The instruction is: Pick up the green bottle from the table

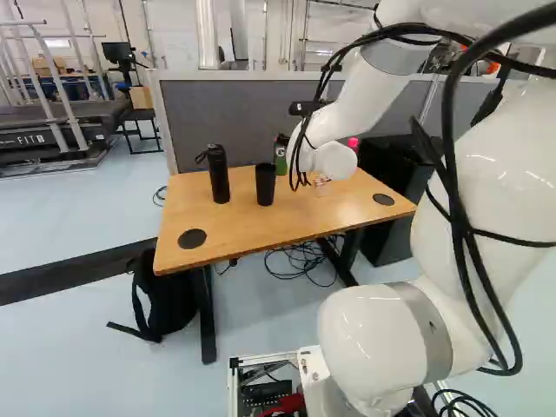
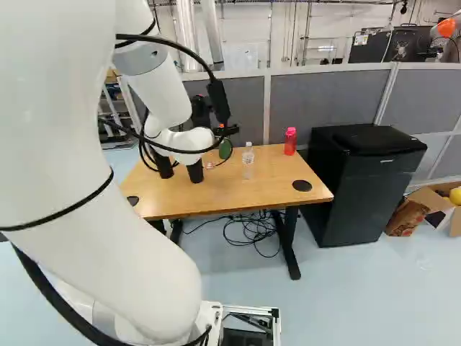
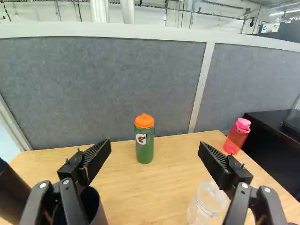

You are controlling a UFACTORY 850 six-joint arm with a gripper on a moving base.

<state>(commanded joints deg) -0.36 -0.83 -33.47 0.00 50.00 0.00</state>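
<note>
- Here's the arm, right up close, filling the left of the right base view.
- Gripper next, fingers spread wide!
- Cup near one finger, clear bottle near the other, both upright on the table.
- And there's the green bottle, upright, orange-capped, ahead of the gripper, near the table's far edge.
- Grey partition behind it.

In base views, the arm partly hides the green bottle.
</note>
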